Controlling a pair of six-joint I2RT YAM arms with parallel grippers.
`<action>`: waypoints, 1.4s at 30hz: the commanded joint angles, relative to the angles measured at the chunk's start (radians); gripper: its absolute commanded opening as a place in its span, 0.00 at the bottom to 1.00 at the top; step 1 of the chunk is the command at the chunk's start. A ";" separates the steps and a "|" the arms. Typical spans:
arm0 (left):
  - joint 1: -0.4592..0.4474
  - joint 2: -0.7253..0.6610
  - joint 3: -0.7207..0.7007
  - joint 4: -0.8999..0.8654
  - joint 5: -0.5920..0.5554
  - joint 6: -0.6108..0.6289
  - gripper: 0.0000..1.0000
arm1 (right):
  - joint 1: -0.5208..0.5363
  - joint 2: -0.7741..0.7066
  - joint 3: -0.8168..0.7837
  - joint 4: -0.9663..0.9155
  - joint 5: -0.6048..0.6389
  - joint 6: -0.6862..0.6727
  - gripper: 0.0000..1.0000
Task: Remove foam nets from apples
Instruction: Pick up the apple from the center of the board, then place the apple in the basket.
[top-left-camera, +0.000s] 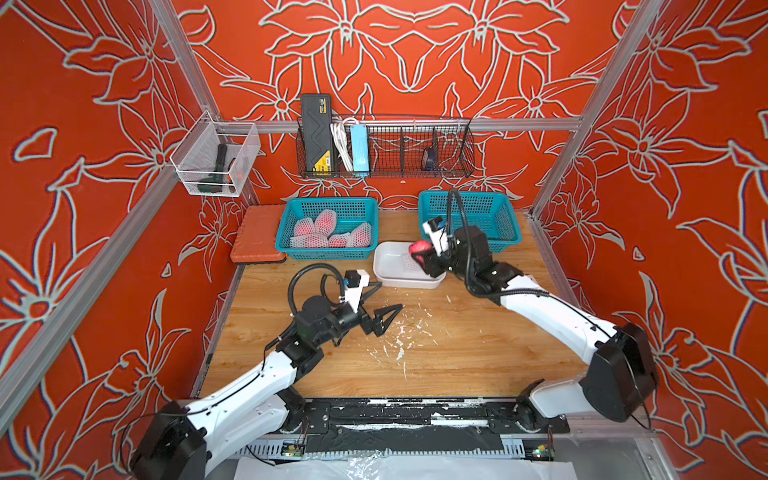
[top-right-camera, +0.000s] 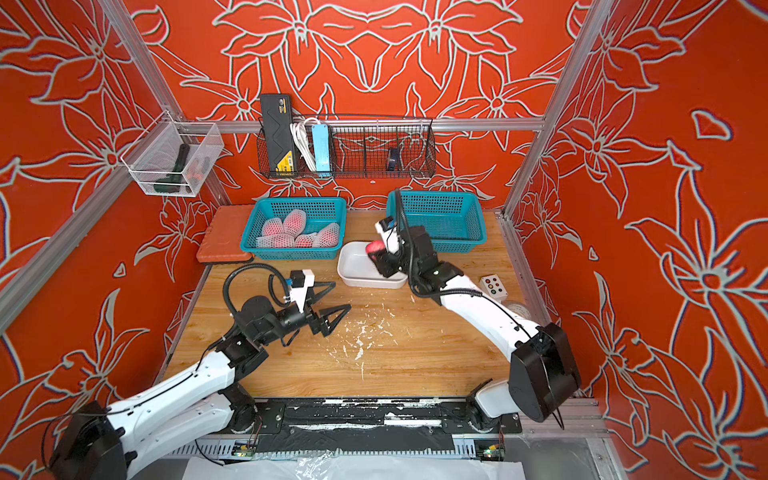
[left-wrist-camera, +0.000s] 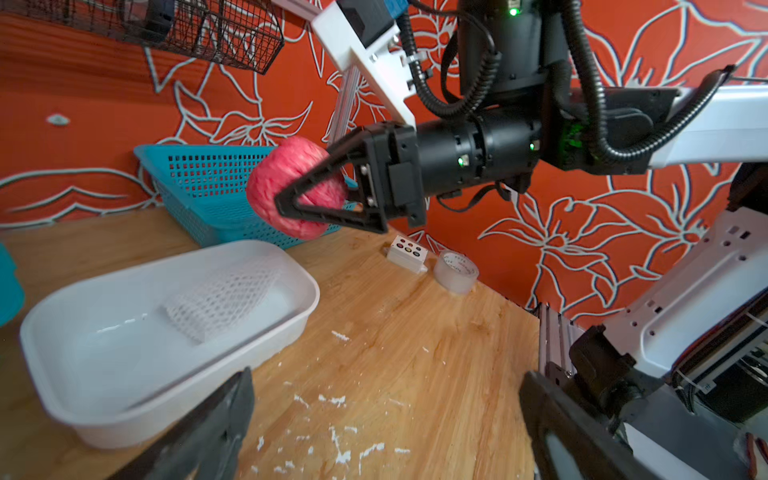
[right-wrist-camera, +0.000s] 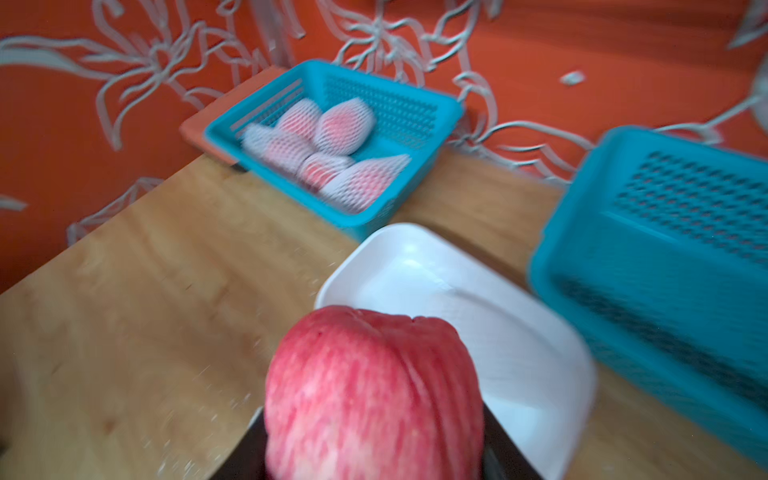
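In both top views the left arm comes in from the lower left with its elbow bent and its wrist about level over the wooden table (top-left-camera: 457, 365). The left gripper (top-left-camera: 389, 296) sits mid-frame with its jaws spread wide and nothing in them, near a scatter of foam crumbs (top-left-camera: 399, 347). The right arm enters from the lower right, forearm angled toward centre, wrist tipped down over the white tray (top-left-camera: 384, 268). The right gripper (top-left-camera: 422, 254) is clamped on a bare apple (top-left-camera: 417, 248) over the tray's right side. One loose foam net (top-left-camera: 409, 262) lies in the tray. The netted apples (top-left-camera: 328, 232) are piled in the left blue basket (top-left-camera: 291, 216), upper centre.

Left wrist cam: the right gripper (left-wrist-camera: 303, 178) reaches in sideways and pinches the bare apple (left-wrist-camera: 270, 170) from two sides. It holds the apple clear above the tray (left-wrist-camera: 166, 399), where the net (left-wrist-camera: 224, 299) lies flat. The left gripper's own fingers (left-wrist-camera: 216, 428) stand far apart.

Right wrist cam, pretty blurry: the apple (right-wrist-camera: 374, 395) sits between two dark fingers (right-wrist-camera: 500, 440). The tray (right-wrist-camera: 519, 353) is just beyond it and the netted apples (right-wrist-camera: 332, 141) are farther off.
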 joint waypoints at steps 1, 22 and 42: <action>-0.004 0.138 0.109 0.004 0.017 0.014 0.97 | -0.110 0.104 0.117 -0.100 0.103 -0.009 0.39; 0.008 0.371 0.214 0.003 -0.111 0.034 0.97 | -0.529 0.872 0.940 -0.328 0.126 0.021 0.42; 0.089 0.347 0.243 -0.077 -0.249 0.086 0.97 | -0.536 1.088 1.195 -0.355 0.247 0.067 0.81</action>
